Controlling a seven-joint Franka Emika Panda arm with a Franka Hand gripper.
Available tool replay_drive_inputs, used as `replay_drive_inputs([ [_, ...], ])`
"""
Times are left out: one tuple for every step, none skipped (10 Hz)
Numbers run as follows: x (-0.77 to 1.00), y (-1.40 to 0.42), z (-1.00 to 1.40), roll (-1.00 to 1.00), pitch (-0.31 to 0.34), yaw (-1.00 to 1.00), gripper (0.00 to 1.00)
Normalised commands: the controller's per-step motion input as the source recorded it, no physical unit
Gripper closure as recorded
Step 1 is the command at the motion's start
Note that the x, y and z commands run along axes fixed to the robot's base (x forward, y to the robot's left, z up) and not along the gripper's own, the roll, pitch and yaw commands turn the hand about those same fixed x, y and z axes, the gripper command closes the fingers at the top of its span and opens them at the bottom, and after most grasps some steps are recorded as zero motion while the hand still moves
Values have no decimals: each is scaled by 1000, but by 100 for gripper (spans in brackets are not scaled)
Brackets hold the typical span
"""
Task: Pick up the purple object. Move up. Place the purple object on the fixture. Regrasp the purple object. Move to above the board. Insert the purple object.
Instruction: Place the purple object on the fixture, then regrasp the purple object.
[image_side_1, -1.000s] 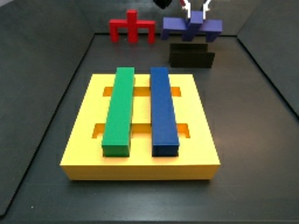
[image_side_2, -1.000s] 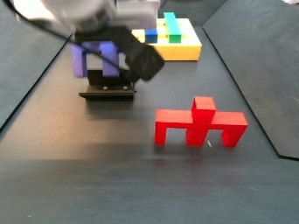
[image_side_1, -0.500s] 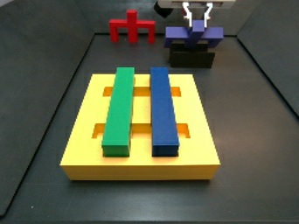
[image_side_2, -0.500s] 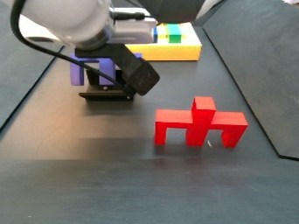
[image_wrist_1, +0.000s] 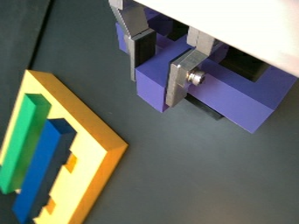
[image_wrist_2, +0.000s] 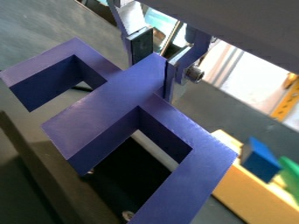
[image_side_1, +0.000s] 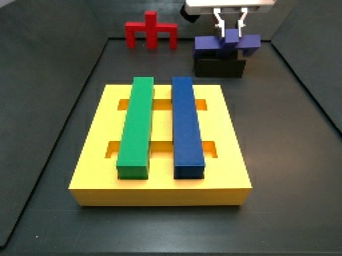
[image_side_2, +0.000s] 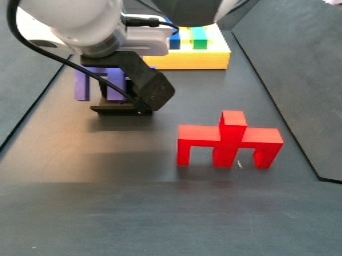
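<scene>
The purple object (image_side_1: 225, 45) is held just above the black fixture (image_side_1: 218, 68) at the far right of the floor, its stem pointing up. My gripper (image_side_1: 230, 32) stands tilted above it, shut on that stem. In both wrist views the silver fingers press the stem's two sides, gripper (image_wrist_1: 158, 83) and gripper (image_wrist_2: 160, 74), with the purple object (image_wrist_2: 117, 96) spreading over the fixture's dark hollow (image_wrist_2: 128, 166). In a side view the arm covers most of the purple object (image_side_2: 94, 82) and the fixture (image_side_2: 120, 108). The yellow board (image_side_1: 100, 150) lies in the near middle.
A green bar (image_side_1: 135, 125) and a blue bar (image_side_1: 187, 125) lie lengthwise on the board. A red pronged piece (image_side_1: 154, 32) stands at the far wall, apart from the fixture, red piece (image_side_2: 230, 140). Dark walls edge the floor on both sides.
My gripper came down with the purple object, which hung above the fixture before and now hangs just above it. The finger spacing looks unchanged.
</scene>
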Motion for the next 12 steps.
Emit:
replay_drive_inputs([
  [0,-29,-146,369,-120,80,100],
  [-334,-71,-203,220,-111,0,100],
  [-434,-106,-97,146,0,-34,100],
  [-291,-86,-54,49,-6,-31,100],
  [-69,-20,-89,3,0,0,100],
  [0,0,0,0,0,0,100],
  [0,0,0,0,0,0,0],
  [0,-103,263,789,0,6,0],
  [0,-83,231,969,0,77,0],
  [0,-57,186,1000,0,160,0],
  [20,-97,160,1000,0,149,0],
  [0,-109,134,1000,0,126,0],
])
